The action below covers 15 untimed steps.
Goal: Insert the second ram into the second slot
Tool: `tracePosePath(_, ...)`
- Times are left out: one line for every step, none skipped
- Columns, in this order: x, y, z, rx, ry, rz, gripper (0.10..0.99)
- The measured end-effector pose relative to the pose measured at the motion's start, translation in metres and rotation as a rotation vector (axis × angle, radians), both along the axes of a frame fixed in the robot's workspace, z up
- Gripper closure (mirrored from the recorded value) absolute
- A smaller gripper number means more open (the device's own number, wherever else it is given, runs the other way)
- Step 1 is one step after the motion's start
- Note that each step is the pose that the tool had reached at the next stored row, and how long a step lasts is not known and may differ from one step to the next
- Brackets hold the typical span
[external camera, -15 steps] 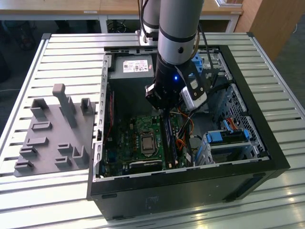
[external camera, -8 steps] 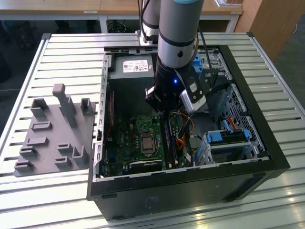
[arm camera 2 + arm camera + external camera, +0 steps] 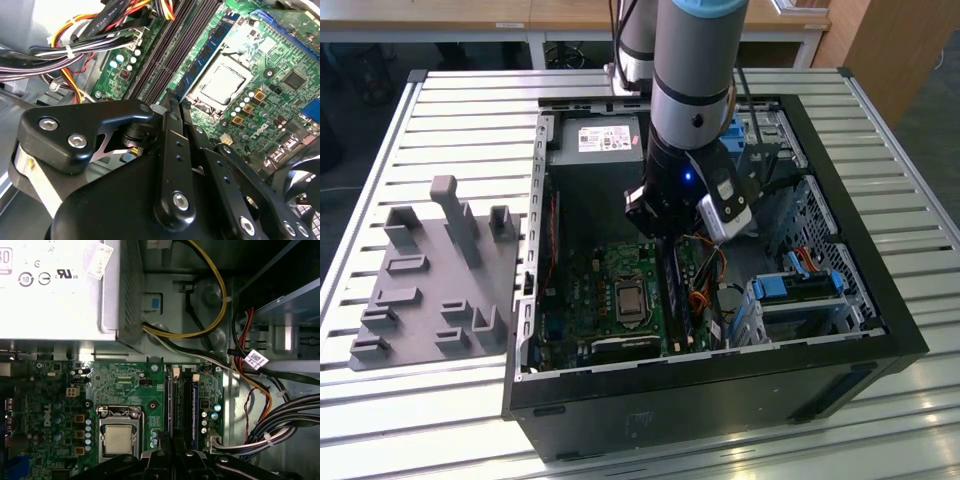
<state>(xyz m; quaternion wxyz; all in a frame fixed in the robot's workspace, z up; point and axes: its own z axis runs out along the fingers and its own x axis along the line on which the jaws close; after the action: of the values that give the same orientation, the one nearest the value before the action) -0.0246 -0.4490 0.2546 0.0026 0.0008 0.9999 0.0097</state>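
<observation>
Second wrist view, closest in: the black gripper (image 3: pixel 177 106), fingers (image 3: pixel 170 150) drawn nearly together with a bare slit between, tips down at the near end of the dark memory slots (image 3: pixel 170 45); clamped on anything or not, impossible to tell. Just beyond, the bare processor (image 3: pixel 222 82) in its socket, and on the other side a tied bundle of yellow, red and black cables (image 3: pixel 95 37). In the first wrist view, the gripper (image 3: pixel 173 454) over the slots, and there the second ram (image 3: pixel 180 407), a thin blue stick standing on edge in the slots beside the processor (image 3: pixel 118 438), one end under the fingertips, the other at a white latch (image 3: pixel 175 372). Farther off, the silver power supply (image 3: pixel 55 290) with a printed label and approval marks, plus a small white coded tag (image 3: pixel 256 359) on a cable. Exterior view: arm (image 3: pixel 692 100) reaching down into the open computer case (image 3: pixel 720 375), grey fixture block (image 3: pixel 435 280) beside it on the slatted table (image 3: pixel 470 95).
</observation>
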Motion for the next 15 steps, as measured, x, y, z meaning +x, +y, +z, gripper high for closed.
tracePosePath(0.0000, 0.0000, -0.0009, 0.000, 0.0000, 0.000, 0.949)
tracePosePath(0.0000, 0.0000, -0.0014, 0.000, 0.0000, 0.000, 0.949)
tracePosePath(0.0000, 0.0000, -0.0017, 0.000, 0.0000, 0.000, 0.949)
tracePosePath(0.0000, -0.0001, -0.0018, 0.000, 0.0001, 0.000, 0.949)
tracePosePath(0.0000, -0.0001, -0.0019, 0.000, 0.0001, 0.000, 0.949)
tracePosePath(0.0000, 0.0000, -0.0020, 0.000, 0.0001, 0.000, 0.949)
tracePosePath(0.0000, 0.0000, -0.0023, 0.000, 0.0000, 0.000, 0.949)
tracePosePath(0.0000, 0.0000, -0.0025, 0.000, 0.0000, 0.000, 0.949)
tracePosePath(0.0000, 0.0000, -0.0026, 0.000, 0.0000, 0.000, 0.949)
tracePosePath(0.0000, 0.0000, -0.0026, 0.000, 0.0001, 0.000, 0.949)
tracePosePath(0.0000, 0.0000, -0.0027, 0.000, 0.0001, 0.000, 0.949)
tracePosePath(0.0000, 0.0000, -0.0030, 0.000, 0.0000, 0.000, 0.949)
tracePosePath(0.0000, 0.0000, -0.0033, 0.000, 0.0000, 0.000, 0.949)
tracePosePath(0.0000, 0.0000, -0.0035, 0.000, 0.0000, 0.000, 0.949)
tracePosePath(0.0000, 0.0000, -0.0038, 0.000, 0.0000, 0.000, 0.949)
